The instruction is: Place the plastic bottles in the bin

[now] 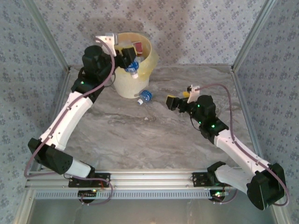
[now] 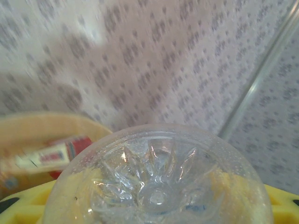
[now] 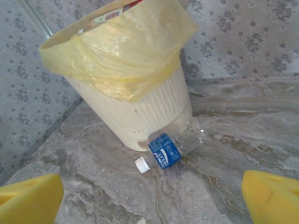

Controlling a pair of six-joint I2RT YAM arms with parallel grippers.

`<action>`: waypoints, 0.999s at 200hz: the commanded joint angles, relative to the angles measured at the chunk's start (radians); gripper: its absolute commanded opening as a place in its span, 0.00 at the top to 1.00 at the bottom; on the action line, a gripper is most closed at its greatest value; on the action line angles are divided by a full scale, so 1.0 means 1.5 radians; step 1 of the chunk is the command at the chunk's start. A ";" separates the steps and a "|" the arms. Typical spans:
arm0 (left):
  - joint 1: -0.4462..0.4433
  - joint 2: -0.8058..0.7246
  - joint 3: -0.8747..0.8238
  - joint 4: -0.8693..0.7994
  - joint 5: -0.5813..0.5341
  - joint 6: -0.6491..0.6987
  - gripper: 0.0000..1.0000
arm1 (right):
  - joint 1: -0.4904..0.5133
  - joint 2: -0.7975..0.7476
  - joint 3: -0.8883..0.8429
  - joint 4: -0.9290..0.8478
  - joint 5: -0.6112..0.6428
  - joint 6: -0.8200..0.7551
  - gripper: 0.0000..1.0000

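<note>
While the left pincer is gripping a clear blue-labelled bottle, jaws closed partway round its body, that bottle is hanging cap-down just below the fingers, not yet over the mouth of the bin. The right pincer is standing wide open and empty, facing a second bottle lying ahead of it, just beside the bin's foot. Letting go too near the rim risks bouncing the hanging one out. A hasty reach risks rolling the lying one away.
</note>
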 commanded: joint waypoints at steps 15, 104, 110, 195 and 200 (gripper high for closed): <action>0.005 0.077 0.082 0.009 -0.133 0.209 0.47 | -0.011 -0.018 -0.001 -0.009 0.023 0.039 0.00; 0.013 0.205 0.184 -0.038 -0.179 0.560 0.47 | -0.019 -0.017 0.011 -0.037 0.020 0.045 0.00; 0.015 0.211 0.187 -0.035 -0.181 0.573 0.47 | -0.020 -0.017 0.011 -0.037 0.019 0.044 0.00; 0.048 0.259 0.209 -0.104 -0.085 0.724 0.30 | -0.021 -0.018 0.017 -0.052 0.024 0.045 0.00; 0.051 0.259 0.212 -0.106 -0.085 0.724 0.25 | -0.021 -0.018 0.017 -0.052 0.024 0.045 0.00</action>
